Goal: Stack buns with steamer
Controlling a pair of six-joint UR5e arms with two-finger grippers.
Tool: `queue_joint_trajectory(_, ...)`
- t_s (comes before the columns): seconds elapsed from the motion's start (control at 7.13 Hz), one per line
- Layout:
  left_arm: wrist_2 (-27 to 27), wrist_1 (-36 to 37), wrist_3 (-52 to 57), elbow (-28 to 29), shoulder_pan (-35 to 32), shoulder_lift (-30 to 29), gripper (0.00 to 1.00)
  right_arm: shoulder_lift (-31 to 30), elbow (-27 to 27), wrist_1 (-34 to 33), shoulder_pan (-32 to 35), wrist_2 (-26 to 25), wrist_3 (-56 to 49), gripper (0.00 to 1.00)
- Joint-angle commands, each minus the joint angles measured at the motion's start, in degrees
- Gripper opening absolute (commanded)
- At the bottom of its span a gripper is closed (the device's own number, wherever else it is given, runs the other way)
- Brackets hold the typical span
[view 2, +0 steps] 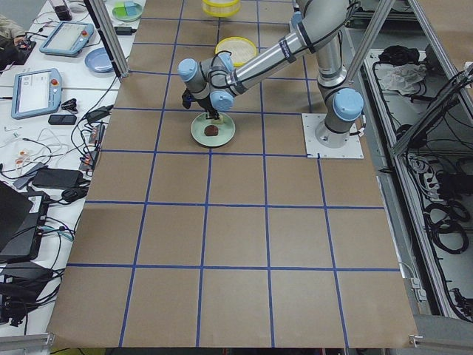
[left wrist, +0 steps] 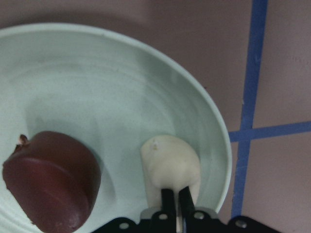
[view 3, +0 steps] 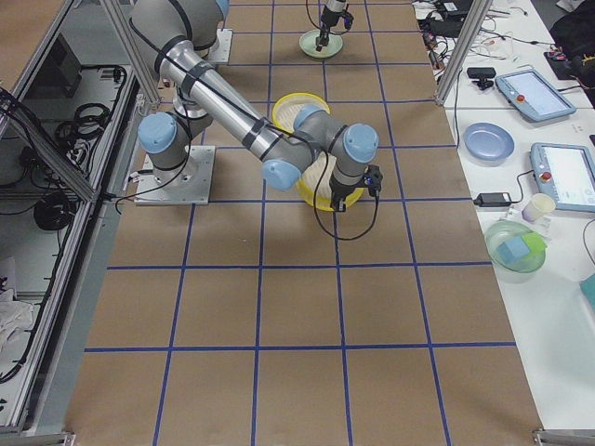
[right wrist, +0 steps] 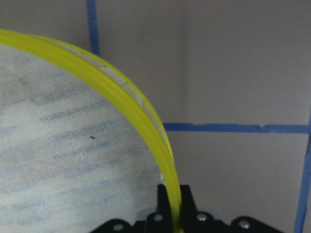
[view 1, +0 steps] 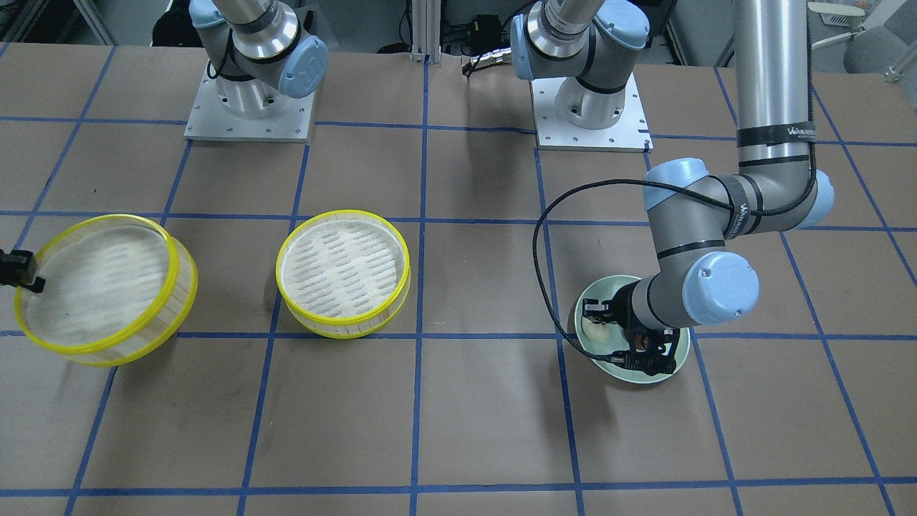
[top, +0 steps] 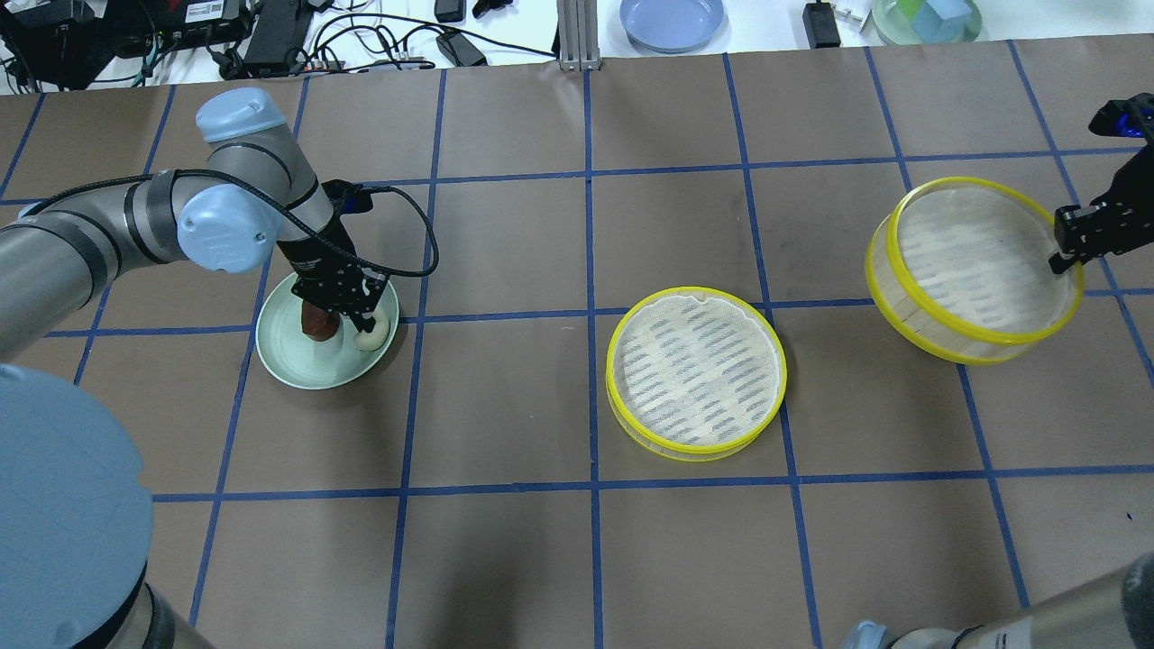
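Note:
The pale green plate (top: 297,370) holds a dark reddish-brown bun (top: 317,324) and a cream-white bun (top: 370,338). My left gripper (left wrist: 176,196) is low over the plate, its fingers nearly together and pinching the near end of the cream-white bun (left wrist: 172,165); the brown bun (left wrist: 53,179) lies free beside it. My right gripper (top: 1059,252) is shut on the rim of a yellow-rimmed steamer tray (top: 978,270) and holds it tilted above the table. The rim shows between the fingers in the right wrist view (right wrist: 146,116). A second steamer tray (top: 694,371) rests flat mid-table.
Both arm bases (view 1: 247,107) stand at the table's robot side. Beyond the far edge lie a blue plate (top: 672,20), cables and boxes. Blue tape lines grid the brown table top between the plate and the resting steamer.

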Motion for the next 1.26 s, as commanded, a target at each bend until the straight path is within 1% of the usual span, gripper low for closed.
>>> queue_joint_trajectory(0.0, -1.23, -0.9, -1.45, 1.98, 0.02, 2.58, 0.0, -4.82, 4.35, 2.8, 4.12, 0.22, 8.04, 0.0)
queue_joint_trajectory(0.14, -6.03, -3.08, -7.38, 4.35, -1.45, 4.08, 0.0, -6.58, 4.35, 5.78, 4.92, 0.48, 9.72, 0.0)
queue_joint_trajectory(0.28, -7.82, -3.45, -13.96, 5.42, -4.6, 5.66, 0.0, -6.68, 4.35, 5.9, 6.06, 0.66, 10.61, 0.0)
queue_joint_trajectory(0.56, -15.54, -2.67, -25.05, 5.6, -13.12, 7.25, 0.0, -6.77, 4.44, 5.99, 6.16, 0.57, 10.88, 0.0)
queue_joint_trajectory(0.7, -21.75, -1.71, -27.54, 5.52, -16.81, 7.26, 0.0, -6.77, 4.44, 5.9, 6.25, 0.74, 10.88, 0.0)
queue_joint_trajectory(0.84, -23.29, 0.82, -31.74, 5.08, -20.42, 6.3, 0.0, -6.77, 4.44, 5.9, 6.33, 0.74, 10.79, 0.0)
queue_joint_trajectory(0.98, -26.53, 4.24, -32.92, 4.55, -24.28, 4.81, 0.0, -6.77, 4.44, 5.99, 6.33, 0.75, 10.88, 0.0)
queue_joint_trajectory(1.12, -28.3, 3.93, -33.1, 4.29, -26.24, 4.79, 0.0, -6.77, 4.53, 5.99, 6.33, 0.75, 11.23, 0.0)
